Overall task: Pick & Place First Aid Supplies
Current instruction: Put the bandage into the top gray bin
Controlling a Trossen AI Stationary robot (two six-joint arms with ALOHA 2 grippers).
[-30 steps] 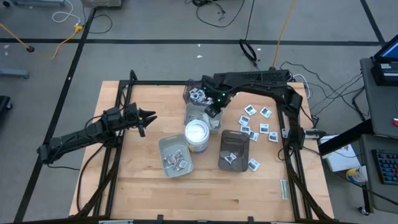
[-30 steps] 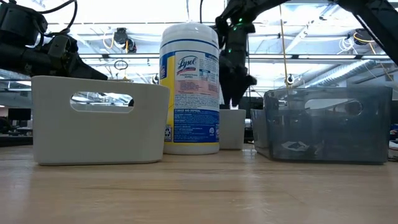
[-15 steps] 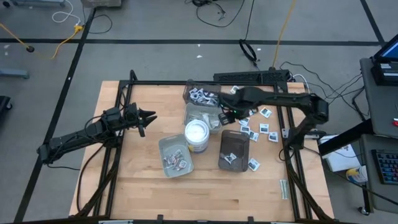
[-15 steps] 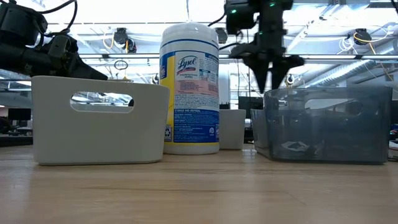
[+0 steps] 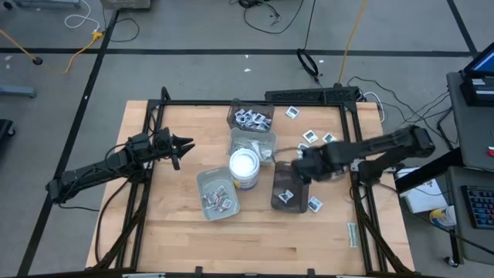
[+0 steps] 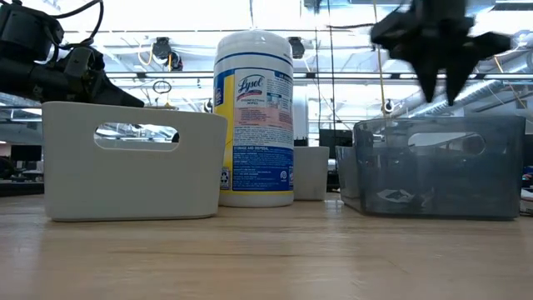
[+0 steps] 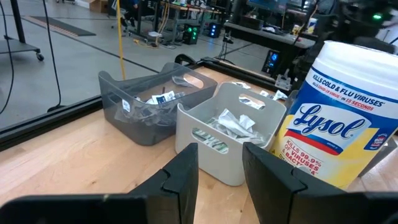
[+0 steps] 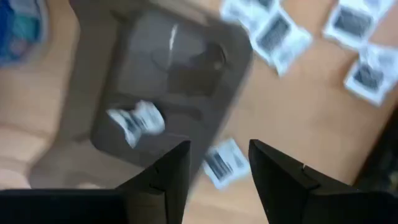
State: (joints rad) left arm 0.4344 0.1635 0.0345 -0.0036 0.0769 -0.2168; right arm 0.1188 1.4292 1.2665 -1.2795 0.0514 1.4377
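Square white first aid packets point(image 5: 318, 139) with dark print lie loose on the wood at the right point(image 8: 277, 32). One packet point(image 8: 138, 121) lies inside the dark translucent tray point(image 5: 289, 187), and another point(image 5: 315, 205) lies flat on the table beside that tray. My right gripper point(image 5: 303, 167) hangs open over the tray's far right edge, fingers pointing down point(image 6: 441, 96), with nothing between them point(image 8: 219, 149). My left gripper point(image 5: 184, 147) waits open at the table's left, pointing level toward the trays point(image 7: 221, 168).
A round white Lysol tub point(image 5: 245, 165) stands mid-table. A pale grey tray point(image 5: 218, 193) with packets sits at its near left. Behind the tub are a white tray point(image 7: 227, 134) and a dark tray point(image 7: 146, 106), both holding packets. A black frame point(image 5: 356, 193) borders the table.
My right gripper has swung from over the white tray behind the tub toward the table's right and near edges, ending above the dark translucent tray. It has rolled about its downward axis on the way and stayed high.
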